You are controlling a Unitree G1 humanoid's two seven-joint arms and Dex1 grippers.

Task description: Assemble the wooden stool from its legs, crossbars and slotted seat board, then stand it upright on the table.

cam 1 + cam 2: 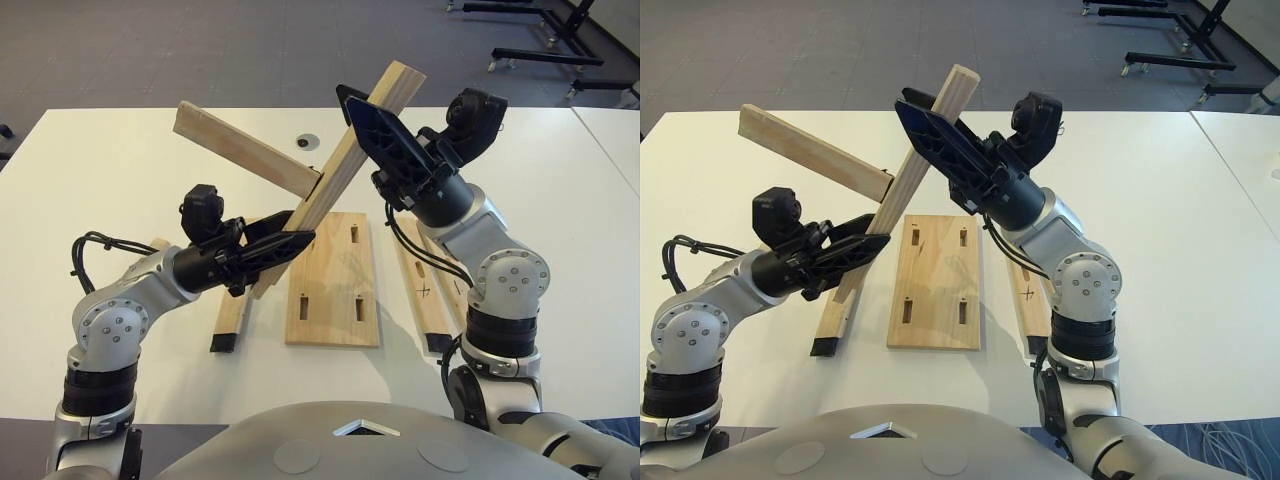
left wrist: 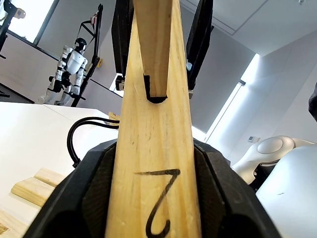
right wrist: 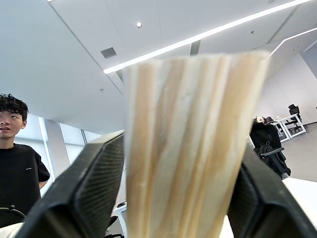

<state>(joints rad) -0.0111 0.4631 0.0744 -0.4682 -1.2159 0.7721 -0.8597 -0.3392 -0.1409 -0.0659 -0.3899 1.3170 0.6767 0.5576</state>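
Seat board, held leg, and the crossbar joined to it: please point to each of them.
seat board (image 1: 332, 278): left eye view, bare wood between its four slots.
held leg (image 1: 324, 197): left eye view, bare stretch near its middle.
crossbar (image 1: 245, 148): left eye view, middle of its upper face.

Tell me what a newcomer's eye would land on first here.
The cross of wood held in mid-air: a long leg tilted over the table, with a crossbar plugged into its side and jutting toward the robot's left. The left gripper clamps the leg's lower part and the right gripper its upper part. Beneath them the slotted seat board lies flat, with loose wooden pieces on either side.
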